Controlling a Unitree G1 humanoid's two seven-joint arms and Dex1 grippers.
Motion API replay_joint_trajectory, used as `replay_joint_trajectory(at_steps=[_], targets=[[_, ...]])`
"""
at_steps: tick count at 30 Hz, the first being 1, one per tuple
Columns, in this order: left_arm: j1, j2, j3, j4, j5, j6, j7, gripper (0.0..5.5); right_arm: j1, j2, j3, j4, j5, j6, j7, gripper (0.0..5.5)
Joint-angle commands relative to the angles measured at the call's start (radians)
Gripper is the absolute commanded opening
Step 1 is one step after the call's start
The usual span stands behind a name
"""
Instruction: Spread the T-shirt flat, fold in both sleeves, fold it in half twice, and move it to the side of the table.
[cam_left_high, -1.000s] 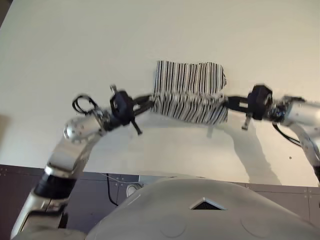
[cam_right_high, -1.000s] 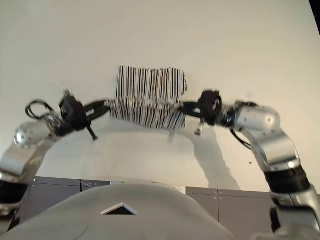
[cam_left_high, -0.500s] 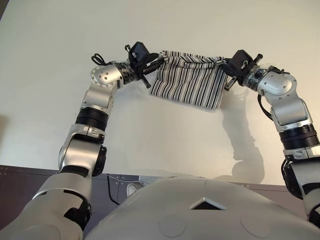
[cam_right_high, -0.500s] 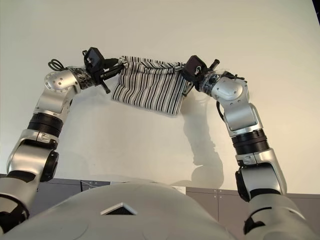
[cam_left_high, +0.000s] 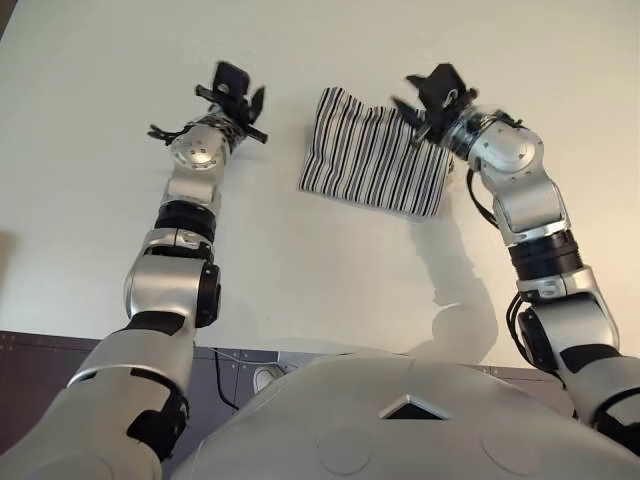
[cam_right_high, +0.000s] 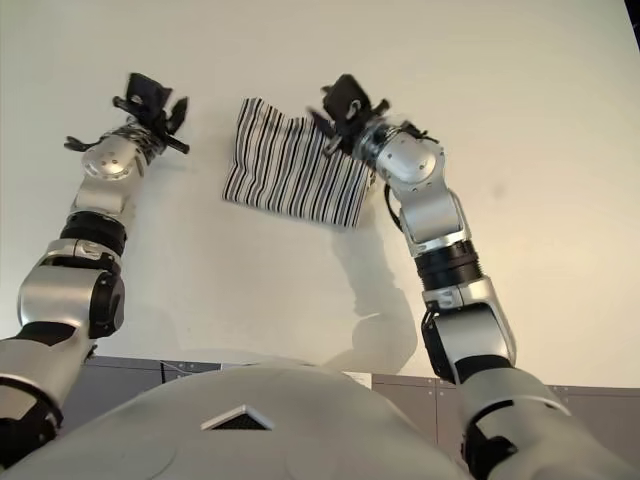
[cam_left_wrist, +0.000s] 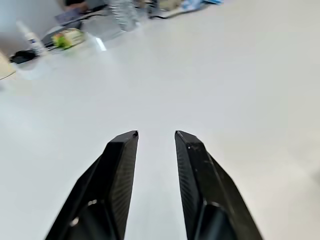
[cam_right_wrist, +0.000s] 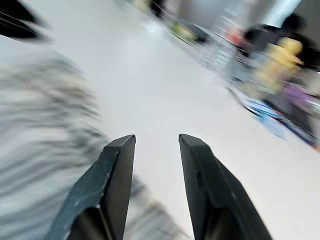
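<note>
Black-and-white striped T-shirt (cam_left_high: 370, 165), cotton-like, folded into a compact, roughly rectangular packet: it is laid on the plain white table (cam_left_high: 300, 270) at about 12 o'clock from the robot, in the far half of the surface, with its stripes run from the near edge to the far edge and its far edge left uneven. Left gripper (cam_left_wrist: 156, 134): it is held over bare tabletop at the 9 o'clock side of the packet, near it and clearly apart from the cloth; its two black fingers (cam_left_wrist: 122, 165) are spread, and nothing is held between them. Right gripper (cam_right_wrist: 156, 137): it is positioned at the packet's 2 o'clock corner, just above the cloth; its black fingers (cam_right_wrist: 120, 170) are likewise parted with nothing gripped, and blurred striped fabric is seen beside them. Blurred clutter (cam_left_wrist: 70, 37) is noted along the table's far edge.
</note>
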Motion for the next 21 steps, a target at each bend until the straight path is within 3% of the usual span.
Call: replay_joint_trajectory(at_steps=[1,4,7,9,11,13,17,21], targets=[[0.156,-0.085,0.141,-0.255,-0.110,0.086,0.164,1.35,0.038,0.014,0.049,0.105,-0.065,0.042,-0.018,1.59],[0.181,-0.164,0.231,-0.407,-0.199,0.166,0.279,1.35,0.022,0.090,0.022,0.199,-0.103,0.140,-0.154,1.59],[0.174,-0.187,0.225,-0.478,-0.207,0.229,0.283,1.35,0.014,0.161,-0.034,0.241,-0.085,0.241,-0.254,1.59],[0.165,-0.195,0.243,-0.497,-0.229,0.257,0.283,1.35,-0.031,0.181,-0.161,0.325,-0.054,0.274,-0.391,1.59],[0.157,-0.201,0.269,-0.487,-0.243,0.268,0.299,1.35,-0.105,0.139,-0.304,0.488,-0.028,0.248,-0.546,1.59],[0.146,-0.206,0.270,-0.473,-0.231,0.264,0.308,1.35,-0.189,0.023,-0.412,0.695,-0.017,0.173,-0.670,1.59],[0.131,-0.220,0.268,-0.460,-0.210,0.246,0.320,1.35,-0.270,-0.138,-0.455,0.923,-0.056,0.033,-0.763,1.59],[0.123,-0.224,0.267,-0.447,-0.195,0.228,0.327,1.35,-0.309,-0.153,-0.486,1.020,-0.049,-0.041,-0.826,1.59]])
